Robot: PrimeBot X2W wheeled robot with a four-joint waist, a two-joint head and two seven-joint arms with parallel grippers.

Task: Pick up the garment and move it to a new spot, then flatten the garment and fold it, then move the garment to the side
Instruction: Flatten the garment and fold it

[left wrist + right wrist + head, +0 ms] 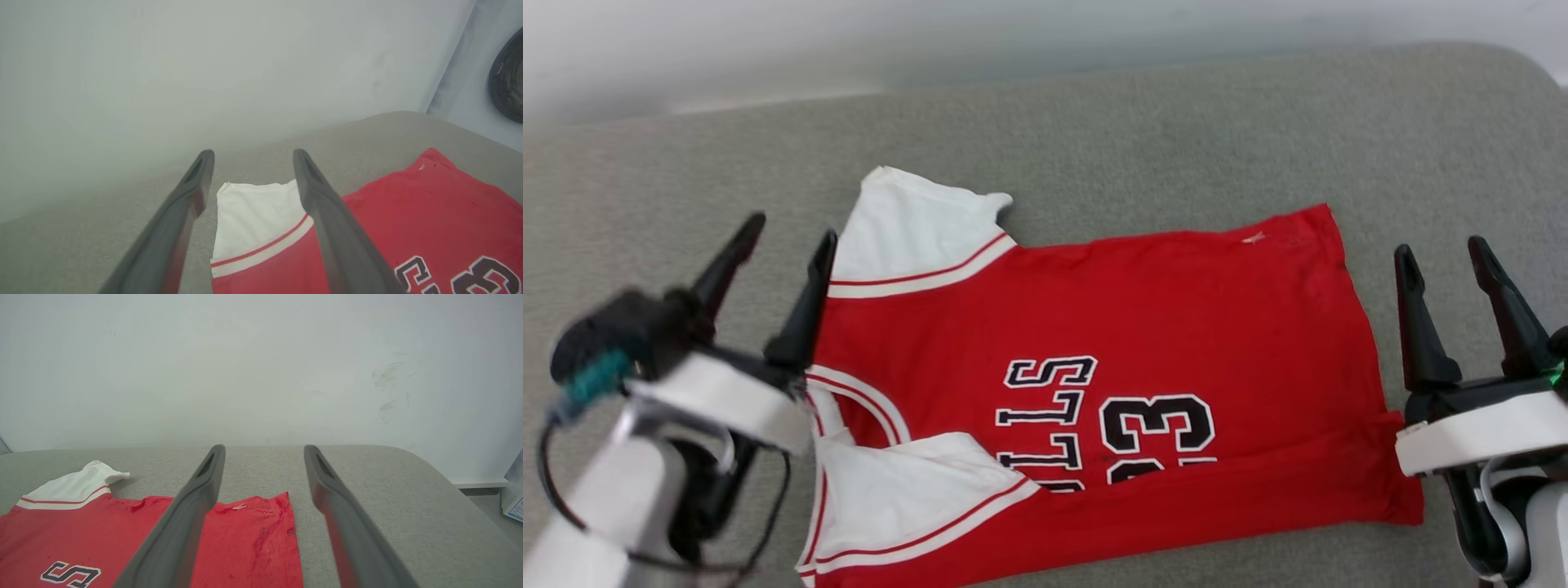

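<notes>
In the head view, the grey fabric surface (pixel 1176 131) lies bare in a wide band across the upper part of the frame, between the garment (pixel 1143 327) and the pale wall (pixel 1013 33). A hand can pass freely there, but the wall closes the far edge. At the left of the frame the left hand (pixel 792 229), fingers spread, stands at the collar end, with bare fabric on its outer side. At the right the right hand (pixel 1440 245), also spread, stands just beside the hem.
</notes>
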